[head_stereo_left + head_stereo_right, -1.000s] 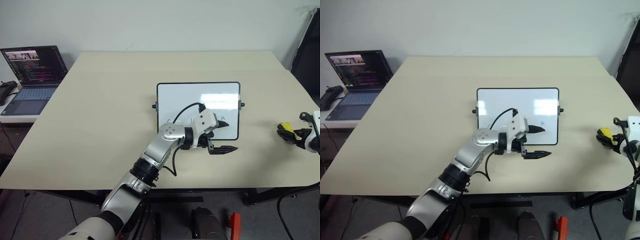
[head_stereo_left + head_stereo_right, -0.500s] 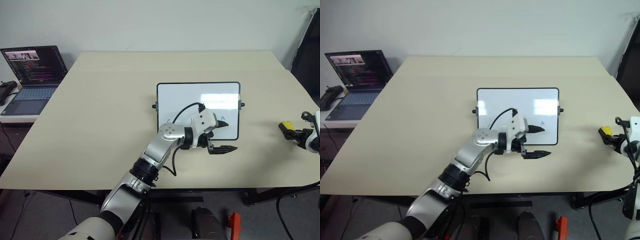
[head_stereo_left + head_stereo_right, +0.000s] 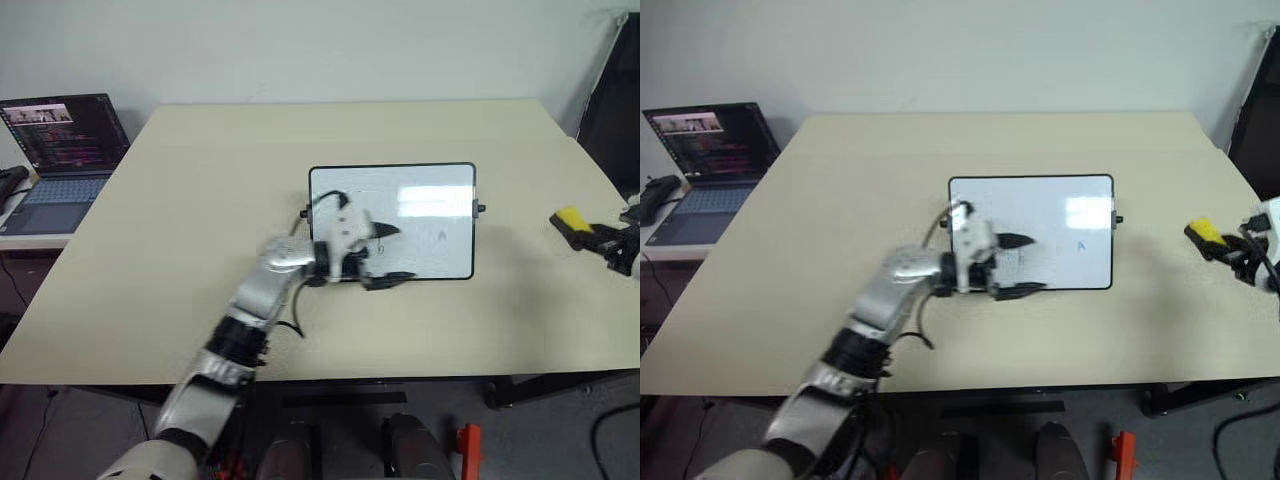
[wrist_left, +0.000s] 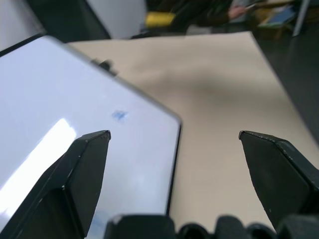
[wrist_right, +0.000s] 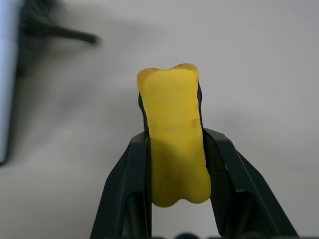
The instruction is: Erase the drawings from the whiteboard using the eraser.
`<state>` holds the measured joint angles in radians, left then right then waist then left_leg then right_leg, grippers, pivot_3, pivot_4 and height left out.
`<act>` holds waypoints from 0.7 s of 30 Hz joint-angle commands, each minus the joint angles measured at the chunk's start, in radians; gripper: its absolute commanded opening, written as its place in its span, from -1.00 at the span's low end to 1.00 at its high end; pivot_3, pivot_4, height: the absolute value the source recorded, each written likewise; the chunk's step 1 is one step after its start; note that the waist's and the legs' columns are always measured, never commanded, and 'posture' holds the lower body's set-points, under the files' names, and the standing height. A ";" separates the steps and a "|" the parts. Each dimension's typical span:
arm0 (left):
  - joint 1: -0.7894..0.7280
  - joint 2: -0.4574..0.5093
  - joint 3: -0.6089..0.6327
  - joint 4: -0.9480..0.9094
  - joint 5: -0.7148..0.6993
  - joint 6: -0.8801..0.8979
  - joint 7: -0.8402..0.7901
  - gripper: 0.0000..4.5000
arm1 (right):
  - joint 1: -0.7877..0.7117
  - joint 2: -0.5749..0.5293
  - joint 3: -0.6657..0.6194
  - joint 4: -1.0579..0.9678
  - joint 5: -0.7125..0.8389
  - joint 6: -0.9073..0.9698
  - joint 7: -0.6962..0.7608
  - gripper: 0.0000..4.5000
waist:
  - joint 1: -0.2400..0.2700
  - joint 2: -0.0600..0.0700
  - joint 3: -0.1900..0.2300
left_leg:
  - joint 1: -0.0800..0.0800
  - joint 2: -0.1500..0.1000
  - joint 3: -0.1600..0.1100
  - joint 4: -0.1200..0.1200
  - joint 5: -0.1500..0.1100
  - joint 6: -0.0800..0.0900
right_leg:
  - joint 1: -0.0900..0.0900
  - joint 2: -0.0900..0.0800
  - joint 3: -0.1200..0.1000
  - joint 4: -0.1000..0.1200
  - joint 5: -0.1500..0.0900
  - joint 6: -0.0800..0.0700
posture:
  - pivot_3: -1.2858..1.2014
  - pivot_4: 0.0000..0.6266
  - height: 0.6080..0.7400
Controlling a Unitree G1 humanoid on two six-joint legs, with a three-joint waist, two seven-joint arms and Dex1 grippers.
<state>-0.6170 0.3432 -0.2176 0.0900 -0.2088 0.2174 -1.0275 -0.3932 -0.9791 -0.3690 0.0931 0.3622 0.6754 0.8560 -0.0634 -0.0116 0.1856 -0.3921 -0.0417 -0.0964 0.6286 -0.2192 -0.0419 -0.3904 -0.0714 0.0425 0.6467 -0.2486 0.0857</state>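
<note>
The whiteboard (image 3: 420, 190) lies flat in the middle of the table, its black frame visible all round. A small blue "A" (image 3: 441, 236) sits on its right part and a faint blue mark (image 3: 381, 248) nearer the middle. My left gripper (image 3: 405, 252) hovers open over the board's near edge, pointing right; the left wrist view shows its gripper (image 4: 173, 134) spread wide, with the board (image 4: 60, 99) and a blue mark (image 4: 118, 115) beyond it. Right of the board, my right gripper (image 3: 585, 230) is shut on the yellow eraser (image 3: 570, 220), lifted off the table. In the right wrist view the eraser (image 5: 172, 99) stands pinched between both fingers.
An open laptop (image 3: 60, 140) stands on a low surface left of the beige table (image 3: 200, 180), with a dark object (image 3: 8, 180) beside it. A dark upright thing (image 3: 610, 110) borders the table's far right corner.
My right gripper closed on the eraser, then lifted it. My left arm swung left across the board, uncovering the middle mark. The camera shifted slightly.
</note>
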 commanded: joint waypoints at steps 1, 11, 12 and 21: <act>0.070 0.135 0.122 -0.164 -0.078 0.022 -0.049 1.00 | 0.009 -0.012 0.005 -0.343 0.112 0.096 0.005 -0.51 | 0.000 -0.001 0.000 | 0.000 0.000 0.000 0.000 0.000 0.000 | 0.000 0.000 0.000 0.000 0.000 0.000 | 0.03 -0.52 1.00; 0.291 0.318 0.308 -0.073 -0.028 -0.274 -0.026 1.00 | -0.231 0.215 0.400 -0.425 0.075 -0.006 0.013 -0.51 | 0.035 -0.004 0.002 | -0.001 0.003 -0.003 0.000 0.000 0.001 | 0.001 -0.002 -0.003 -0.002 0.001 -0.001 | 0.03 -0.52 1.00; 0.311 0.321 0.303 -0.049 -0.011 -0.323 -0.025 1.00 | -0.247 0.246 0.456 -0.415 0.046 -0.039 0.025 -0.51 | 0.035 -0.004 0.002 | -0.001 0.003 -0.004 0.000 0.000 0.000 | 0.000 -0.002 -0.004 -0.002 0.003 -0.006 | 0.03 -0.52 1.00; 0.361 0.309 0.265 0.065 0.072 -0.518 0.031 1.00 | -0.405 0.495 0.786 -0.074 -0.354 -0.400 -0.092 -0.51 | 0.032 -0.006 0.002 | -0.010 0.000 -0.002 0.000 0.000 0.000 | -0.013 -0.002 -0.003 0.001 0.005 -0.008 | 0.03 -0.52 1.00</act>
<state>-0.2602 0.6494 0.0437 0.1499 -0.1429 -0.2708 -1.0116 -0.7709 -0.4842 0.3997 -0.0277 0.0882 0.3637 0.7947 -0.0310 -0.0171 0.1873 -0.4016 -0.0421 -0.0979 0.6283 -0.2194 -0.0418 -0.4033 -0.0726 0.0401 0.6481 -0.2429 0.0769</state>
